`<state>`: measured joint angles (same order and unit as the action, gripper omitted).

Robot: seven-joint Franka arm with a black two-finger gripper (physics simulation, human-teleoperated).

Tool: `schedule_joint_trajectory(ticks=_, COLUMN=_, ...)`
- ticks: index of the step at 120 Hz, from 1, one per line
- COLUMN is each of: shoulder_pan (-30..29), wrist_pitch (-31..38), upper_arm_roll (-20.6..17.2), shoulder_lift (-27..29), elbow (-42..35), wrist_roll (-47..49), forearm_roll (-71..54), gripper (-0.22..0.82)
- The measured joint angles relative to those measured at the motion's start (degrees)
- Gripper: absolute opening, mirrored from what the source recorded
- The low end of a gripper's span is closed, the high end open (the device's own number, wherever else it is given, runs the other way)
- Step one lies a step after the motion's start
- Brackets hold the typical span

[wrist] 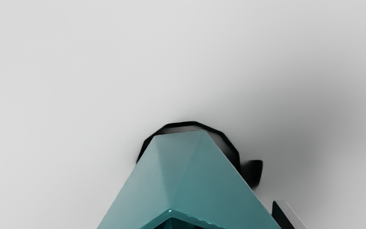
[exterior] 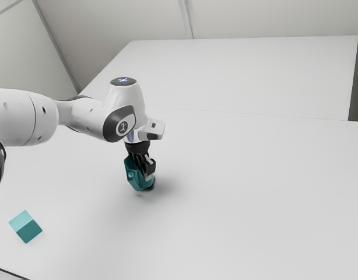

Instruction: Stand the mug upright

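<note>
Teal mug (exterior: 135,178) is right at the pincer (exterior: 146,170), mouth up, looking a bit tipped. I can't tell if the pincer is open or shut. Standing it up seems nearly done; next, get its bottom flat.

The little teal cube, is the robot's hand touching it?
No, the teal cube sits on the table, clearly apart from the robot's gripper.
</note>
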<state>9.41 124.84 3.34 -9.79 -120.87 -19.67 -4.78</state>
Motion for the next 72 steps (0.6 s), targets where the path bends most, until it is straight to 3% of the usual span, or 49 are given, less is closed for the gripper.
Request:
schedule_joint_trajectory(ticks=33, shoulder_pan=-0.01, wrist_pitch=0.1, upper_arm_roll=0.0, shoulder_lift=0.27, elbow=0.16, wrist_roll=0.21, forearm_roll=0.03, gripper=0.26)
schedule_joint_trajectory(ticks=72, shoulder_pan=-0.07, wrist_pitch=-0.01, upper_arm_roll=-0.26, shoulder_lift=2.76, elbow=0.4, wrist_roll=0.29, forearm_roll=0.03, gripper=0.32)
